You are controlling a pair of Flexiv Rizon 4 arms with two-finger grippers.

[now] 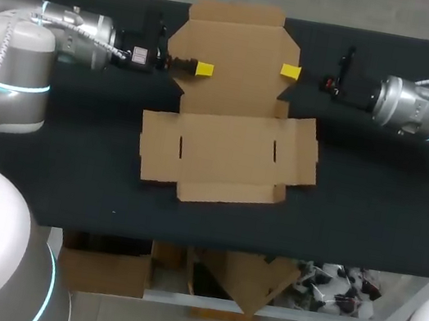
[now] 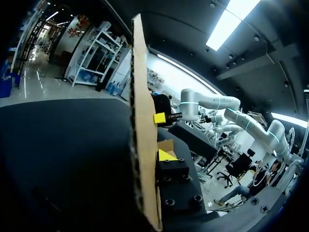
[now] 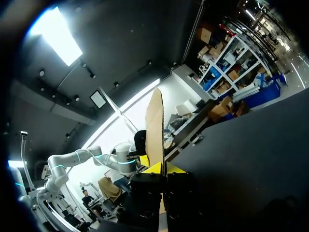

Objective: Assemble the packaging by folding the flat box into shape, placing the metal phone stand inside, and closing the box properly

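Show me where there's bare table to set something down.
Bare table lies left of the flat box, right of it, and along the near edge. It is crowded at the far middle, where left gripper and right gripper pinch its flap.

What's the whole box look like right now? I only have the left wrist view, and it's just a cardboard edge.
Observer: In the head view the box lies unfolded and looks flat on the table.
Operator: Where on it are we holding?
Observer: The left hand and right hand sit at opposite side edges of the far panel.
Operator: Is the right one actually clamped?
Observer: The right wrist view shows the cardboard running between its yellow fingertips, one on each side, so it looks shut on the box.
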